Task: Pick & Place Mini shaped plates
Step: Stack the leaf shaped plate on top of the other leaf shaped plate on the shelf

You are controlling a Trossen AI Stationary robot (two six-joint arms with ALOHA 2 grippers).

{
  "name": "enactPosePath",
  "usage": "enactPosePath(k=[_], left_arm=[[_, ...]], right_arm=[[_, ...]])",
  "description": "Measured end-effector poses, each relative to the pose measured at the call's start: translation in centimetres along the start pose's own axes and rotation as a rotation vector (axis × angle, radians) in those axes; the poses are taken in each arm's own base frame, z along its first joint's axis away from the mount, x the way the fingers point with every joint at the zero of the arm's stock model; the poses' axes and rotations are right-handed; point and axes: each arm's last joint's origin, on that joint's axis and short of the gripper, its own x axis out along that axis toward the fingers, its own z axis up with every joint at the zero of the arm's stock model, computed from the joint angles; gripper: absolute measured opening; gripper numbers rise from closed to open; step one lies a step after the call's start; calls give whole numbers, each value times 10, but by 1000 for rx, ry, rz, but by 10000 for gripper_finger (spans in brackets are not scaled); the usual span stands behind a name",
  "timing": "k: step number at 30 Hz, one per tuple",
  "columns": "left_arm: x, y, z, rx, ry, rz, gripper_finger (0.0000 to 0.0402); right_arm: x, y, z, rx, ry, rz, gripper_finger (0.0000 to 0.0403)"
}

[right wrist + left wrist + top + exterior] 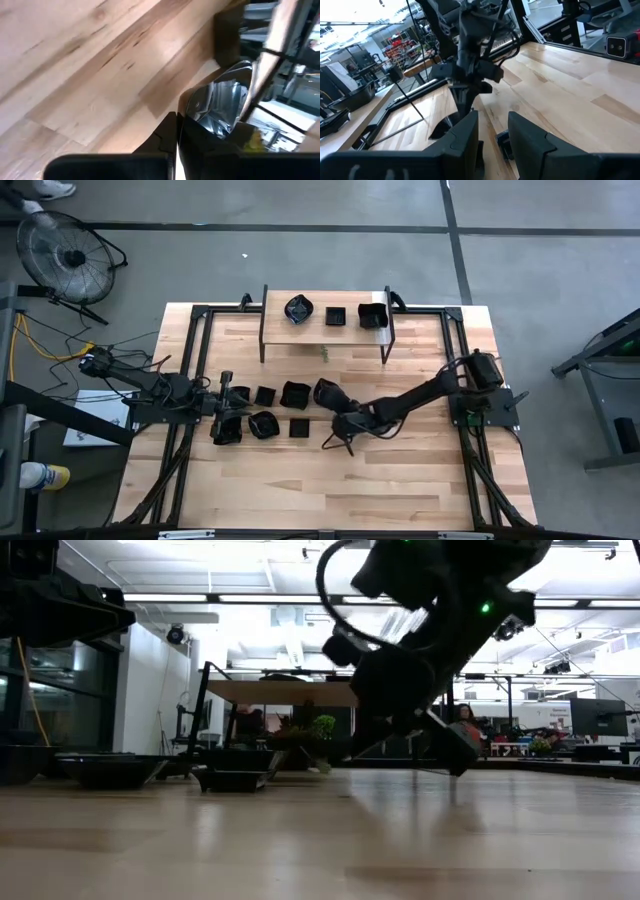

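Several glossy black mini plates lie flat in a loose cluster on the wooden table between the two arms. Three more plates rest on a raised shelf at the far side. My right gripper is just right of the cluster, shut on one glossy plate; in the low view it hangs close to the camera. My left gripper is open at the left end of the cluster, beside a plate. Its fingers are apart. My right gripper holds the plate by its rim, pinched between the two fingers. The fingers slant down toward the table's far left. The plate stands tilted on edge beyond the fingertips, its shiny hollow side showing, clear of the table.
A black frame edges the table on the left, right and far sides. The shelf's legs stand at the far middle. Bare wood lies toward the near edge. A fan and cables are on the floor at the far left.
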Motion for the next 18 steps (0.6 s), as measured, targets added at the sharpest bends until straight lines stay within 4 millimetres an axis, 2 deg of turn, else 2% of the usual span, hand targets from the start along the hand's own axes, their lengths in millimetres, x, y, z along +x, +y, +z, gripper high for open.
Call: enactPosePath(k=[7, 18], left_arm=[[0, 0, 0, 0, 0, 0, 103], [0, 0, 0, 0, 0, 0, 103]], right_arm=[[-28, -20, -2, 35, -41, -78, 1], [-72, -79, -27, 172, -190, -298, 2]])
